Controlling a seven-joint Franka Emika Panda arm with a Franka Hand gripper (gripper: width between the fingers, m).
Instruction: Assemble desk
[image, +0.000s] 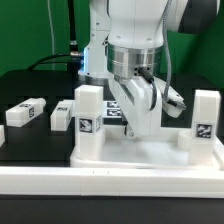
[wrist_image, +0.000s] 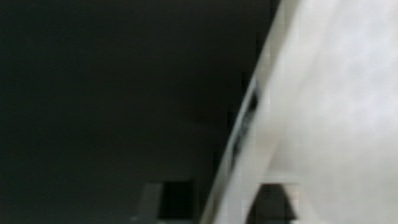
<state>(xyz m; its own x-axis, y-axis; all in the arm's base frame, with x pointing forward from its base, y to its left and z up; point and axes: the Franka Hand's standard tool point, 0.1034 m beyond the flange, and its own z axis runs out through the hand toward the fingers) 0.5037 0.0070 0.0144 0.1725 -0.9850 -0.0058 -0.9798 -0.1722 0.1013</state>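
tabletop (image: 30, 145): black surface that carries all the parts.
leg A (image: 25, 112): lies on its side near the tabletop edge at the exterior view's left. Not fitted.
leg B (image: 62, 115): lies on its side just beside leg A, toward the tabletop's middle. Not fitted.
leg C (image: 88, 122): stands upright at the end of the desk tray on the exterior view's left, with a tag facing the camera. Judged seated in a corner socket.
desk tray (image: 150, 152): lies flat along the tabletop's front edge, close behind the long white border bar (image: 100, 185). It spans from leg C to leg D.
tool (image: 135, 122): stands low over the desk tray's rear rim, between leg C and leg D, with the jaws narrow. In the wrist view the dark fingertips (wrist_image: 175, 198) sit on either side of a thin white edge, so the tool is judged to be pinching the tray rim.
leg D (image: 207, 118): stands upright at the end of the desk tray on the exterior view's right, tag visible. Judged seated like leg C.
done: two of four legs appear fitted.
left: leg A and leg B remain to be picked up and fitted.
step in hand: judged to be a grip on the desk tray to reposition it.
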